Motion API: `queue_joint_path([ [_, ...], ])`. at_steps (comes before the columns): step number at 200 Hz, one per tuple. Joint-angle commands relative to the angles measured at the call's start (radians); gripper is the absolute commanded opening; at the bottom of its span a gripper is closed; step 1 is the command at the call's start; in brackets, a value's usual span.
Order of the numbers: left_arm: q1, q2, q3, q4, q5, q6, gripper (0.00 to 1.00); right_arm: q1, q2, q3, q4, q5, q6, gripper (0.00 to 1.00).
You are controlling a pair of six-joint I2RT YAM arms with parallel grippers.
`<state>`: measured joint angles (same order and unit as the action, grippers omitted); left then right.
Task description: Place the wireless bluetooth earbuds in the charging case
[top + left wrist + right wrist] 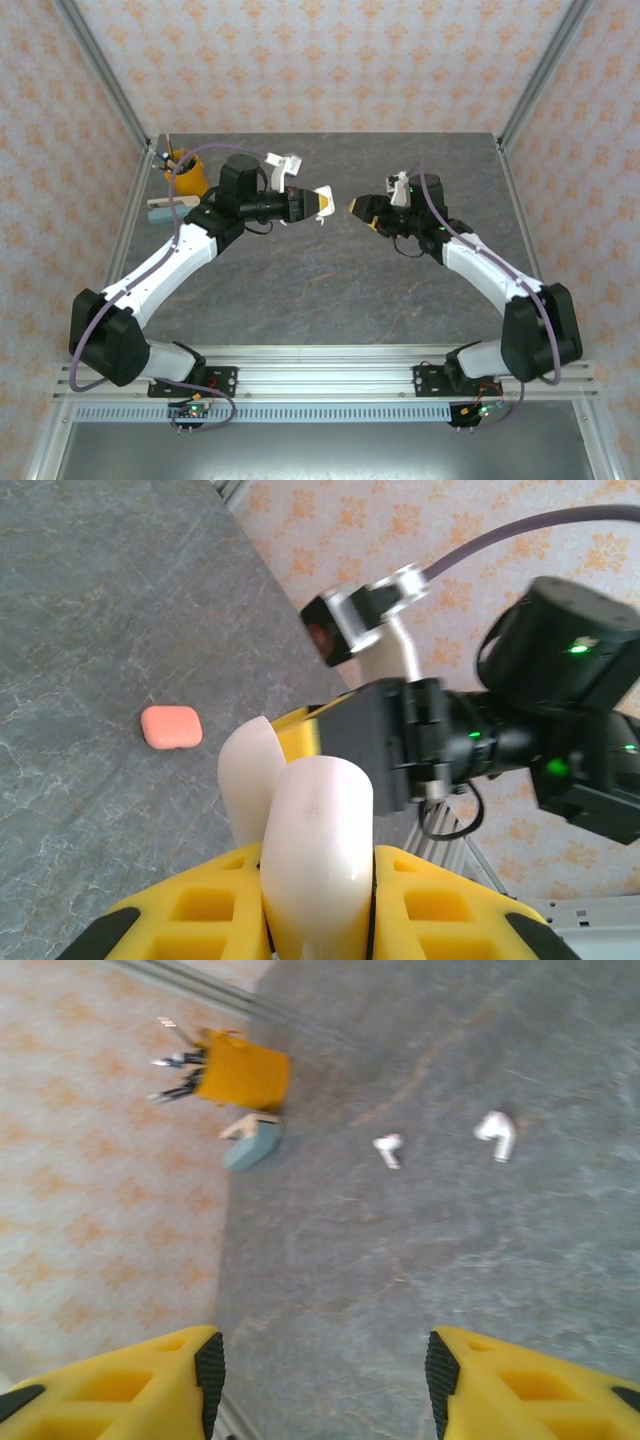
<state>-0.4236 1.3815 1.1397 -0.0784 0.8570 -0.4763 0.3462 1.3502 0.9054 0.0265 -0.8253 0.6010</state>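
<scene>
Work cell, viewed from above and behind. Before you lies the table, its top dark grey with pale stone-like veining and a matte finish. Behind and to both sides you see wallpaper in pale peach with a repeating orange floral motif. Aluminium frame posts slant up from the far corners. A slotted aluminium rail spans your near edge. Lighting is soft and even; shadows are faint.
</scene>
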Motion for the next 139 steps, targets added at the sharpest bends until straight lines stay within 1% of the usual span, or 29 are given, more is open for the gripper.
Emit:
queue_joint_path([
  [1,0.003,0.013,0.019,0.028,0.04,0.018,0.0,0.001,-0.06,0.065,0.004,-0.097,-0.026,0.54],
  [28,0.002,0.029,0.032,0.055,0.046,0.001,0.0,0.001,-0.048,0.107,-0.004,-0.15,-0.03,0.49],
  [62,0.002,0.043,0.041,0.087,0.048,-0.023,0.0,0.011,-0.027,0.124,0.024,-0.182,-0.014,0.44],
  [108,0.003,0.059,0.048,0.147,0.049,-0.051,0.0,0.036,0.005,0.123,0.051,-0.17,-0.008,0.42],
  [113,0.002,0.06,0.05,0.152,0.05,-0.081,0.0,0.036,0.009,0.122,0.054,-0.166,-0.005,0.42],
  [139,0.0,0.062,0.051,0.168,0.053,-0.096,0.0,0.037,0.038,0.124,0.09,-0.159,0.014,0.39],
])
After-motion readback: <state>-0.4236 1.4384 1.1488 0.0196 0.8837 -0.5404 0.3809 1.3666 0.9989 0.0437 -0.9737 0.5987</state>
